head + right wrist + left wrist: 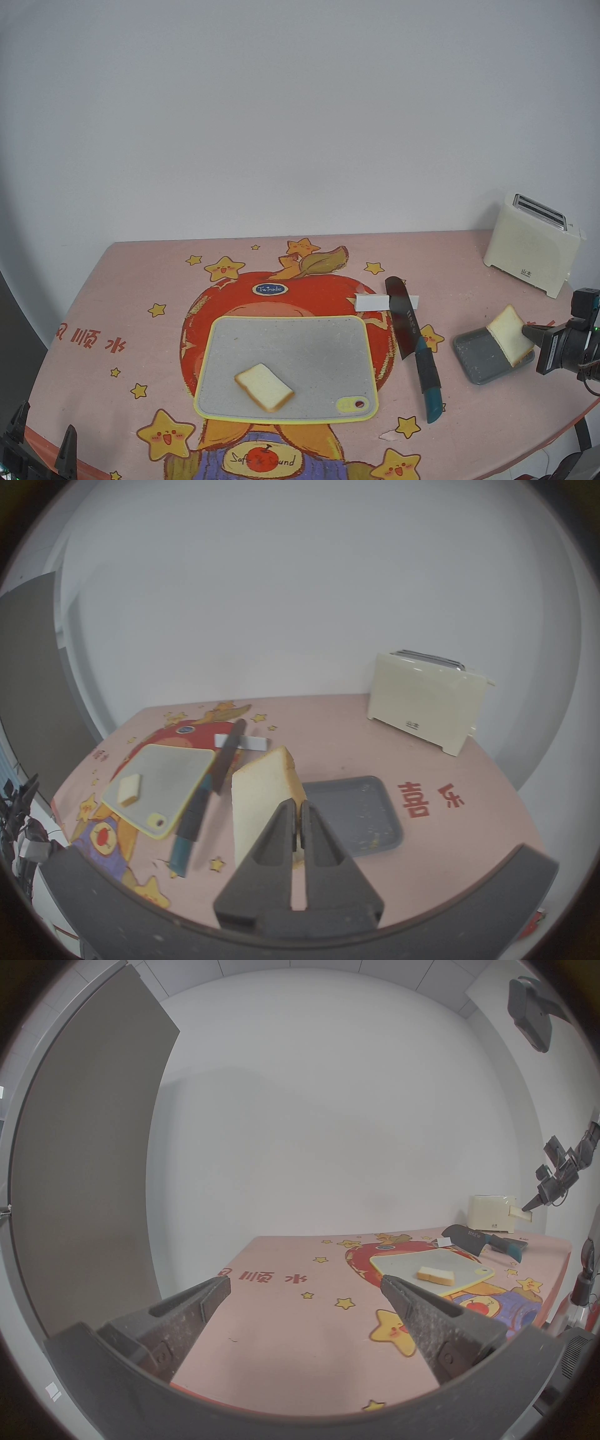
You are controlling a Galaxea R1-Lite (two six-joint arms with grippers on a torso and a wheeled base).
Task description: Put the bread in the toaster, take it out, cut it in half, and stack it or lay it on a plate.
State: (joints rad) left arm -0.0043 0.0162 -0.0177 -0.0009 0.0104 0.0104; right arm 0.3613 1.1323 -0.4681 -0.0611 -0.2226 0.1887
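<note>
I am holding half a slice of bread (511,334) on edge, tilted, just over the grey plate (478,362) on the right side of the table. My right gripper (528,331) is closing its fingers (275,842) almost together on the slice's right edge, so it is pinched thin between them. I cannot tell whether the slice's lowest corner is touching the plate. The toaster (534,244) is standing near, toward the wall, with its slots facing up.

The slice is looking pale and cut in half, so I am judging that I am on the last step, laying the bread on the plate. The next move is calling for setting the slice down on the grey plate.

Further out, the other half of the bread (264,387) is lying flat on the cutting board (300,344), and the knife (412,337) is resting beside the board. My left gripper (304,1282) is hanging wide open and holding nothing at the table's near left edge.
</note>
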